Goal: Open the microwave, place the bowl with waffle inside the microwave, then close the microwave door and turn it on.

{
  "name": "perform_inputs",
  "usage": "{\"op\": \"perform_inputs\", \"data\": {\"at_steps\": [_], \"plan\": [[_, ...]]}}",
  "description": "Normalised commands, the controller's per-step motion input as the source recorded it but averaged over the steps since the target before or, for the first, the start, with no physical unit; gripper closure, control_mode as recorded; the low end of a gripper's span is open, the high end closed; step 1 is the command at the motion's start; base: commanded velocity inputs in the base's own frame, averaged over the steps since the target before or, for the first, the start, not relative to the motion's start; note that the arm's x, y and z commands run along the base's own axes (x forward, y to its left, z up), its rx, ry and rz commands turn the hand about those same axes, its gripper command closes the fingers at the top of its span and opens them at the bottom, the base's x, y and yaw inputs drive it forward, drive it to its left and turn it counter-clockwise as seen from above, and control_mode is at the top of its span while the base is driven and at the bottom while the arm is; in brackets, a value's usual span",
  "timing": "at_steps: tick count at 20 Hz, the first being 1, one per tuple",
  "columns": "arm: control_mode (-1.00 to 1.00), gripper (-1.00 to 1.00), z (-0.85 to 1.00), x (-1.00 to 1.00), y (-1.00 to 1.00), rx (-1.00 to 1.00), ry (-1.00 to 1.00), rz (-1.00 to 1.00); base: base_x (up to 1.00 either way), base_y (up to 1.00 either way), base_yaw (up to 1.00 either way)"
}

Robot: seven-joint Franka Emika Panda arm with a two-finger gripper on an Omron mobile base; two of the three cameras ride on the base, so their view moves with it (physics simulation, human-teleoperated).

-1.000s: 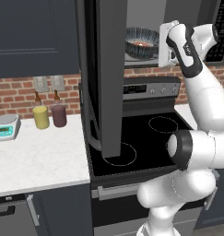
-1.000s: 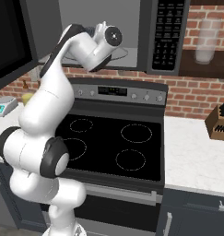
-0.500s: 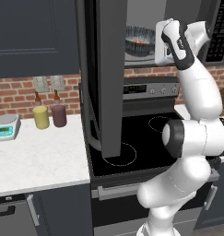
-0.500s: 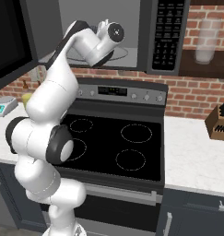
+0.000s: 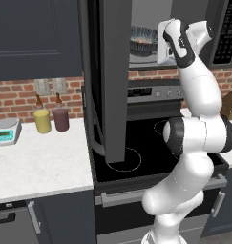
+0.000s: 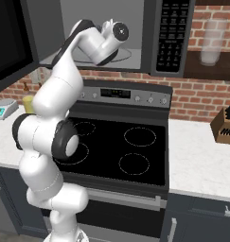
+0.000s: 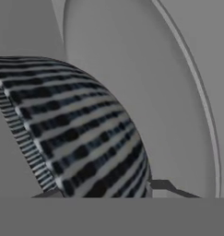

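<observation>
Inside one microwave point(image 6: 135, 28), one gripper point(image 7: 104, 191) holds one bowl point(image 5: 142, 40)

Left base view: from behind and left of the arm, facing forward and down over the stove point(image 5: 136, 143) and left counter point(image 5: 41, 162). Right base view: from behind and right, same stove point(image 6: 121, 146), plus the right counter point(image 6: 201, 151). Shared: stove and the microwave point(image 6: 135, 33) cavity above. Hand view: very near the bowl point(image 7: 76, 133), inside the cavity.
</observation>
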Motion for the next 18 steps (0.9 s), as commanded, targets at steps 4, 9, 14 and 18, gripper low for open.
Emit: {"op": "perform_inputs", "data": {"at_steps": [4,9,14,18], "plan": [[-1.00,1.00,-0.21,0.22,0.01,0.00,0.01,0.00,0.00,0.00,0.00],[-1.00,-1.00,-0.25,0.03,0.00,0.00,0.01,0.00,0.00,0.00,0.00],[-1.00,-1.00,-0.04,-0.14,0.00,0.00,-0.05,0.00,0.00,0.00,0.00],[-1.00,-1.00,0.00,-0.28,0.00,0.00,-0.15,0.00,0.00,0.00,0.00]]}}
